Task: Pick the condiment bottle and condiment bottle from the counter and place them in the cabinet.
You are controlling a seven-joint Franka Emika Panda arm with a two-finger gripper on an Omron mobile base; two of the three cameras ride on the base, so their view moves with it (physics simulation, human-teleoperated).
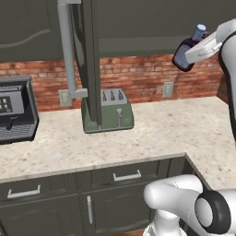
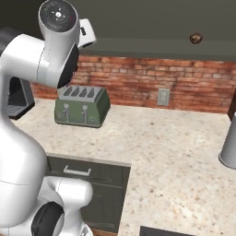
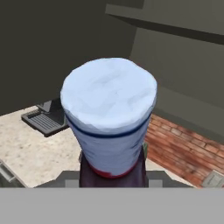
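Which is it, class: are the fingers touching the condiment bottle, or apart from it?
Touching. In the left base view the gripper is shut on the condiment bottle, holding it high above the counter; the hand view shows the bottle rising from between the fingers.

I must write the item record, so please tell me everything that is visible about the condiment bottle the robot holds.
The condiment bottle has a dark maroon body and a pale blue-white cap with a thin dark ring near the cap's base. It looks like smooth plastic and is closed. The gripper is shut on its body and holds it tilted, cap up, high above the counter, in front of the brick wall just below the upper cabinets. Nothing else touches it.
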